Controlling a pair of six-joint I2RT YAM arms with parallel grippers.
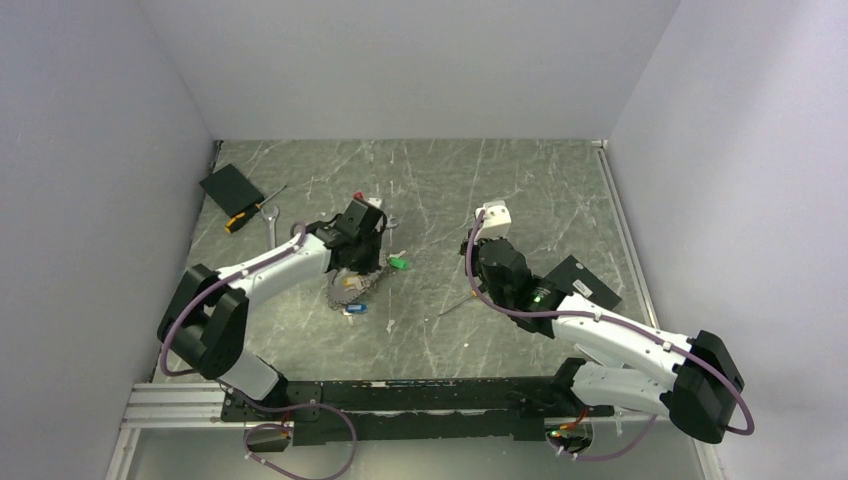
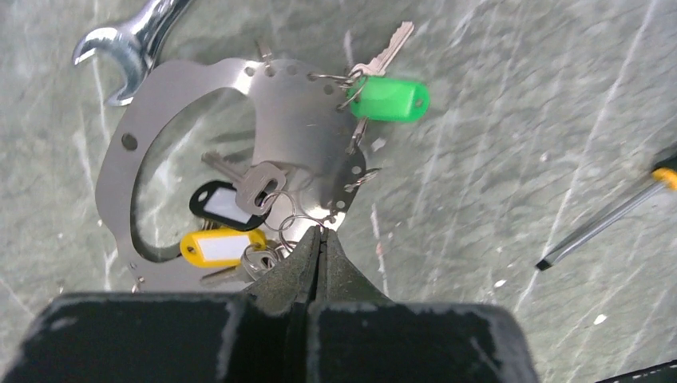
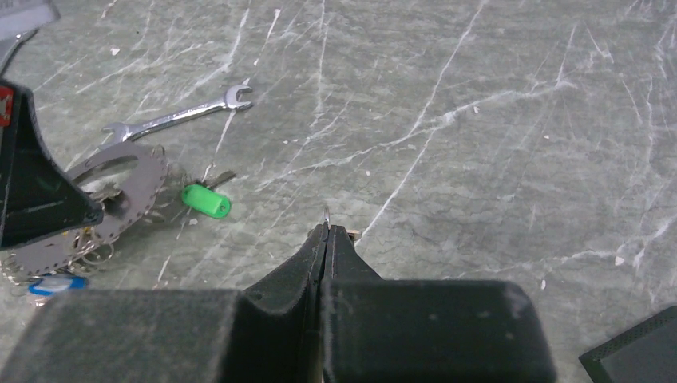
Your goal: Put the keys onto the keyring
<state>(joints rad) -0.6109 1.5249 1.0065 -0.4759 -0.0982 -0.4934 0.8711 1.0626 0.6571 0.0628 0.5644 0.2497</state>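
The keyring [image 2: 299, 120] is a flat silver hoop with holes along its rim; it also shows in the top view [image 1: 345, 287] and the right wrist view [image 3: 120, 179]. Keys with a black tag [image 2: 219, 203] and a yellow tag [image 2: 219, 247] lie inside it, and a green-tagged key [image 2: 389, 99] sits at its far rim. A blue-tagged key [image 3: 54, 283] lies beside it. My left gripper [image 2: 322, 232] is shut, its tips pinching the keyring's near rim. Over bare table to the right, my right gripper [image 3: 326, 227] is shut on a thin wire loop that pokes out of its tips.
A silver wrench [image 2: 132, 44] lies just beyond the keyring, and another [image 1: 272, 228] lies farther left. One screwdriver [image 1: 245, 215] rests by a black pad [image 1: 231, 188]. A second screwdriver [image 2: 599, 223] lies right of the keyring. Another black pad [image 1: 580, 282] sits near the right arm.
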